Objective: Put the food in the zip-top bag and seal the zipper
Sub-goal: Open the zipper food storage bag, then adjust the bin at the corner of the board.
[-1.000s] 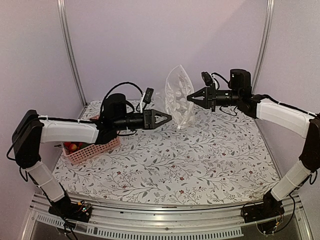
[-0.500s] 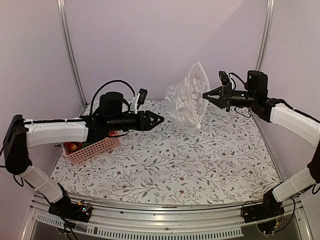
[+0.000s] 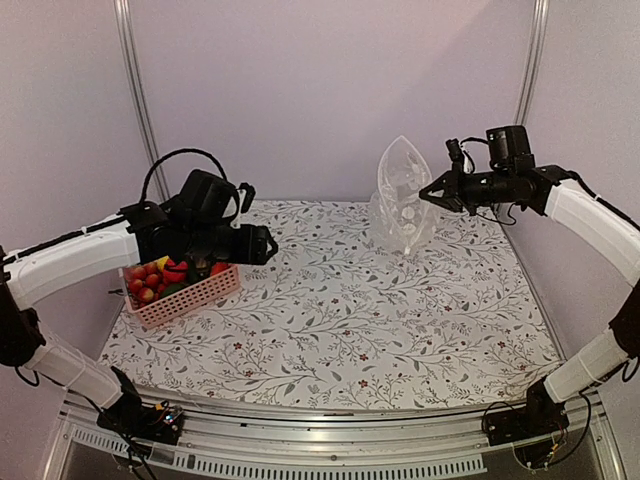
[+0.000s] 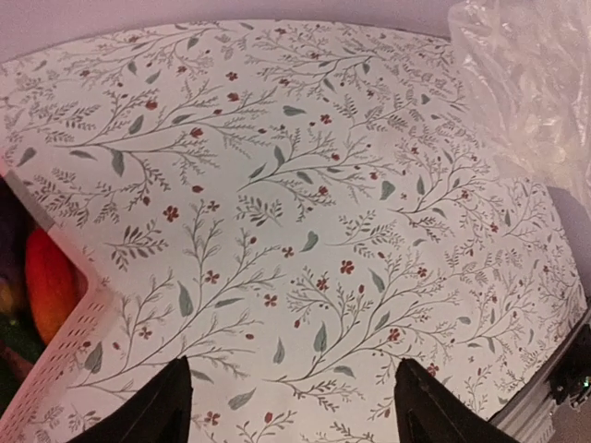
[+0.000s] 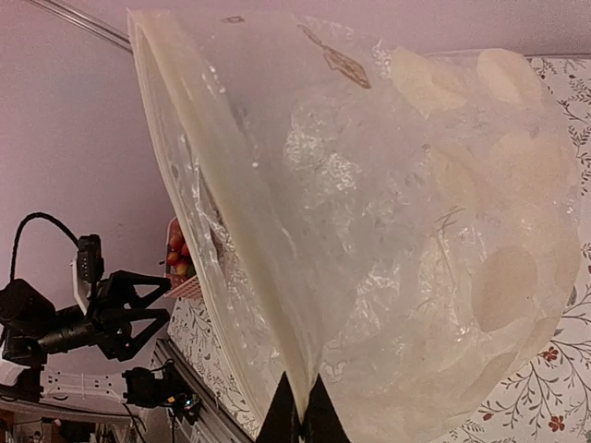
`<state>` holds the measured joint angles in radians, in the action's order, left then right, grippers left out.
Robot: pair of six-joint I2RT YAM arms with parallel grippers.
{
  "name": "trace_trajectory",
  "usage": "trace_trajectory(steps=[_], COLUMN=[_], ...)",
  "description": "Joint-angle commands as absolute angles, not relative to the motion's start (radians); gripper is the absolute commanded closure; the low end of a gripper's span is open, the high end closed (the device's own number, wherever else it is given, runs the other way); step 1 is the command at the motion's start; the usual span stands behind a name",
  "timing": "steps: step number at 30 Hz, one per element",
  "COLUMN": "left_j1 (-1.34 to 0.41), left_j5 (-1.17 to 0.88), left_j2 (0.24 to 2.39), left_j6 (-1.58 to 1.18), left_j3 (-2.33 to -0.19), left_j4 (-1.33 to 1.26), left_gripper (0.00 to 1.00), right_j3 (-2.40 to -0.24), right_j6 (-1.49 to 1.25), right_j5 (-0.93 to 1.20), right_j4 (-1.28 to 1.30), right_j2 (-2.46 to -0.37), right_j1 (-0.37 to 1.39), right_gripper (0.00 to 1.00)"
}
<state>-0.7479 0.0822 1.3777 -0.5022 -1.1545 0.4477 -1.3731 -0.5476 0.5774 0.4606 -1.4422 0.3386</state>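
Note:
The food (image 3: 158, 276), red, yellow and green toy pieces, lies in the pink slotted basket (image 3: 190, 297) at the left. My left gripper (image 3: 262, 245) hovers just right of the basket, open and empty (image 4: 295, 406), with patterned cloth between its fingers. An orange-red piece (image 4: 46, 281) shows at the left wrist view's left edge. The clear zip-top bag (image 3: 400, 200) stands upright at the back right. My right gripper (image 3: 432, 192) is shut on the bag's edge (image 5: 300, 420). The pale zipper (image 5: 212, 185) runs up from that grip along the mouth.
A floral cloth (image 3: 350, 320) covers the table. Lilac walls with metal posts (image 3: 140, 110) close in the back and sides. The bag (image 4: 526, 92) fills the left wrist view's top right corner. The left gripper (image 5: 166, 302) shows beyond the bag in the right wrist view.
My left arm drew back leftward to the basket and its jaws opened. The right gripper carried the bag rightward; the bag now hangs narrower and more upright.

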Motion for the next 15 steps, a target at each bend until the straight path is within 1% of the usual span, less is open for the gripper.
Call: trace_trajectory(steps=[1, 2, 3, 4, 8, 15], left_j1=[-0.699, -0.686, -0.673, -0.657, -0.587, -0.494], left_j5=[0.270, 0.273, 0.281, 0.289, 0.366, 0.388], left_j2=[1.370, 1.370, 1.372, 1.377, 1.411, 1.517], left_j6=[-0.544, -0.543, -0.541, -0.536, -0.490, -0.351], left_j3=[-1.144, -1.128, -1.109, -1.093, -1.054, -1.068], left_j4=[0.856, 0.876, 0.887, 0.894, 0.871, 0.776], left_gripper=[0.23, 0.18, 0.12, 0.10, 0.10, 0.17], right_j3=[-1.398, -1.395, -1.392, -1.390, -1.373, -1.329], right_j6=[-0.401, -0.398, -0.396, -0.396, -0.391, -0.374], right_j5=[0.436, 0.444, 0.454, 0.462, 0.490, 0.526], right_j4=[0.642, 0.639, 0.634, 0.629, 0.603, 0.590], right_j2=[-1.486, -1.493, -1.497, -1.503, -1.513, -1.511], right_j1=[0.333, 0.333, 0.332, 0.331, 0.333, 0.333], right_gripper=[1.00, 1.00, 1.00, 1.00, 1.00, 1.00])
